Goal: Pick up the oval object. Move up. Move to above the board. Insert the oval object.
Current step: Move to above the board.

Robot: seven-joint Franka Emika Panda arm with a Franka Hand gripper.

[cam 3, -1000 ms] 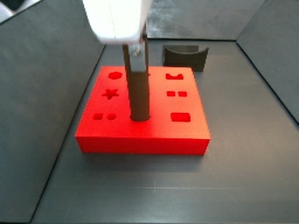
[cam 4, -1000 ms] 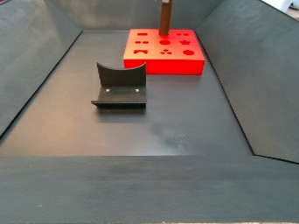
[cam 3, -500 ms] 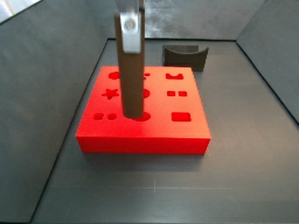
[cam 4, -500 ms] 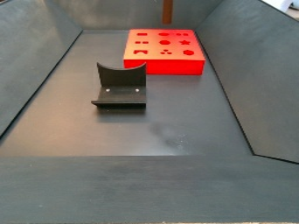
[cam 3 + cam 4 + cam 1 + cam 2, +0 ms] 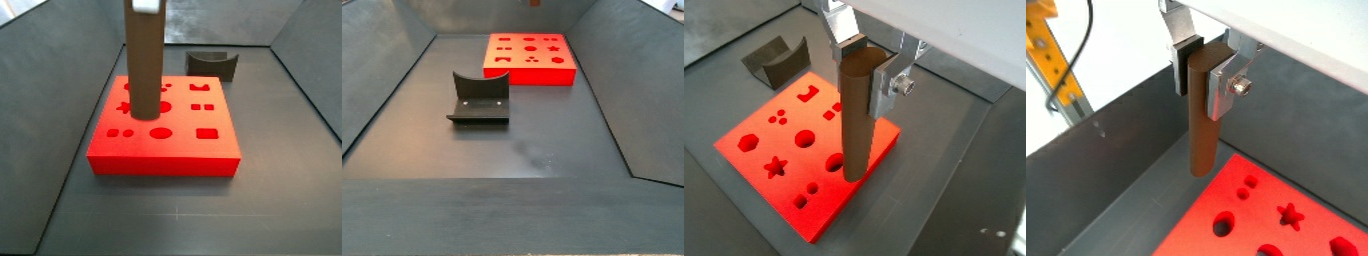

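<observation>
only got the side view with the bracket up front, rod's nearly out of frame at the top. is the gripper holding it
observer: yes. in both wrist views the gripper, up above the board, is shut on the rod near its upper end.
operator: is the lower end in a hole
observer: no. in a wrist view the rod hangs upright with its lower end free in the air, above the board and in no cut-out.
</observation>
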